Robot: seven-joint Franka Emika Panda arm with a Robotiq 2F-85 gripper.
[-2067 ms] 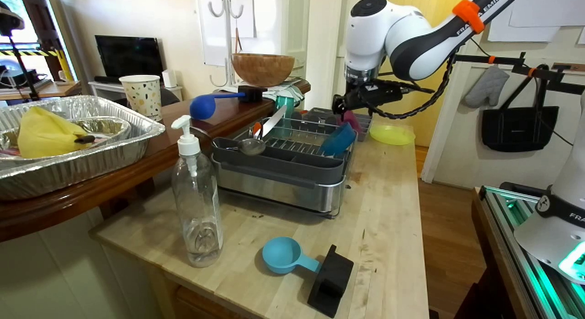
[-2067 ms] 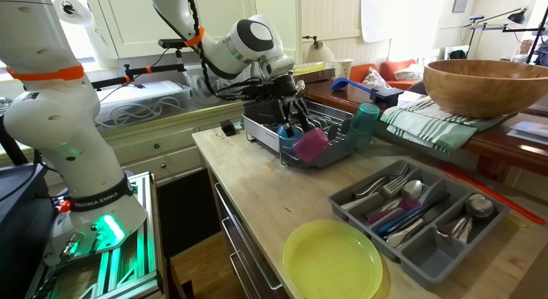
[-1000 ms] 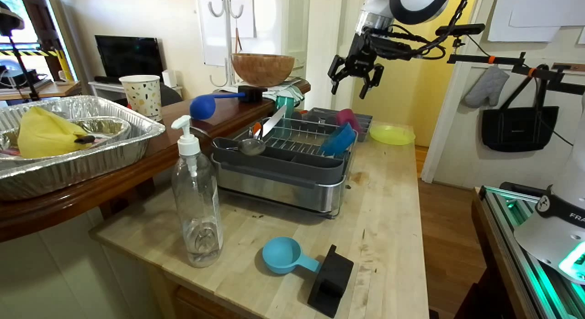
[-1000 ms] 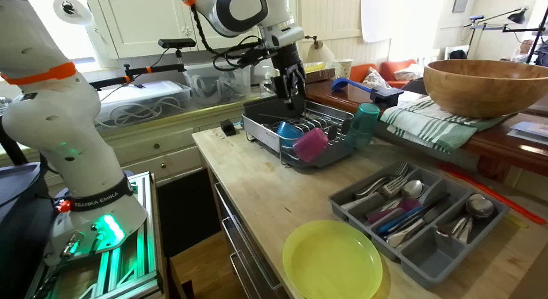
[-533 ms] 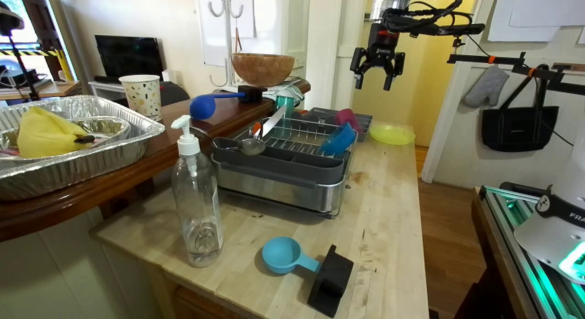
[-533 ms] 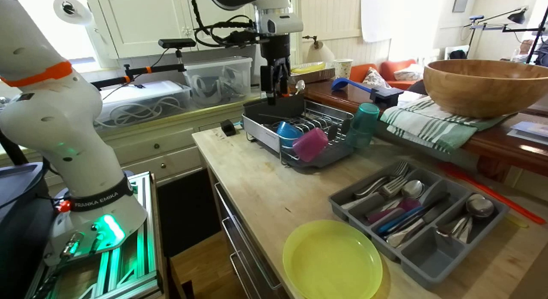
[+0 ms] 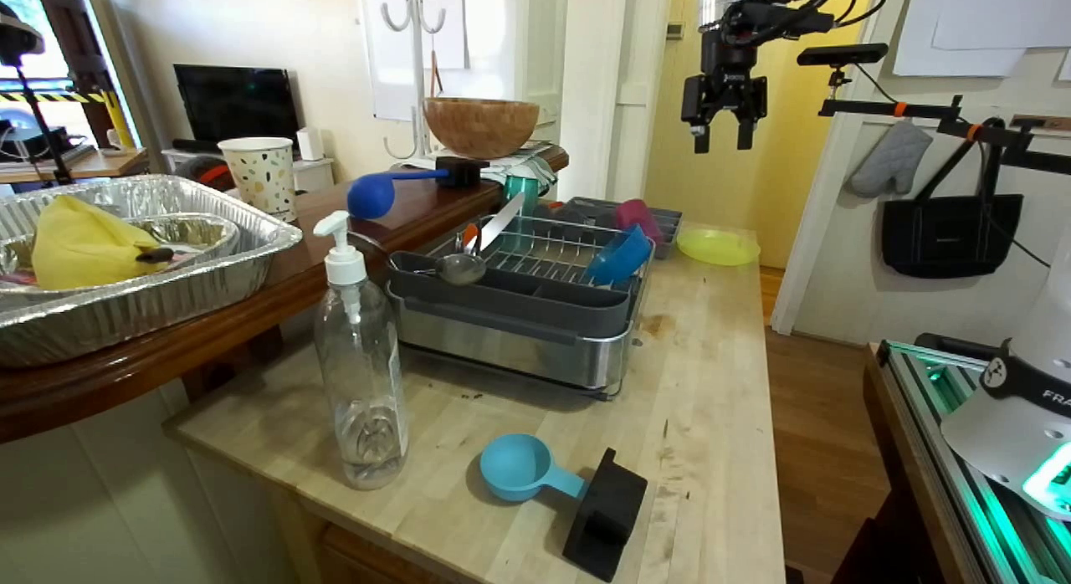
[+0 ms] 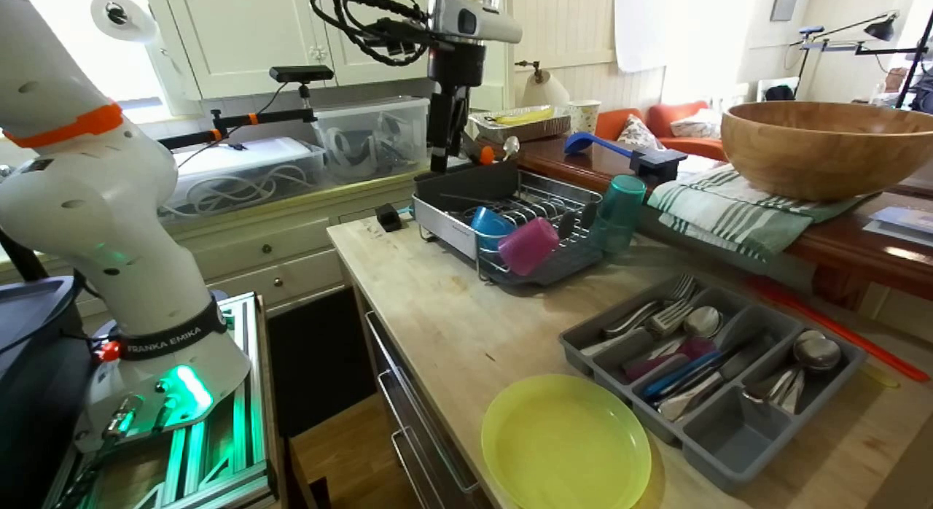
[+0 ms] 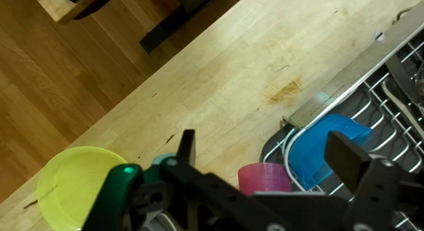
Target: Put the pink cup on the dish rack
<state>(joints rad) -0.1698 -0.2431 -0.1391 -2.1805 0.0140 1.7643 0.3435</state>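
The pink cup (image 8: 530, 246) lies tilted at the end corner of the dish rack (image 8: 446, 228), its closed end sticking out past the wire rim, next to a blue scoop-like cup (image 8: 490, 227). The pink cup also shows in an exterior view (image 7: 636, 213) behind the blue cup, and partly in the wrist view (image 9: 265, 178), where my gripper's body hides its lower part. The rack's metal side shows in the wrist view (image 9: 331, 92). My gripper (image 7: 723, 139) is open and empty, high above the counter and apart from the cup. Its spread fingers show in the wrist view (image 9: 266, 148).
A yellow-green plate (image 8: 565, 447) and a grey cutlery tray (image 8: 736, 451) lie on the counter. A teal cup (image 8: 618, 210) stands at the rack's far side. A pump bottle (image 7: 368, 400) and a light blue scoop (image 7: 519, 467) stand past the rack's other end.
About two seconds ago my gripper was down at the pink cup. It has let go, risen and moved away from the rack, turning upright. The pink cup stays on the rack's corner.
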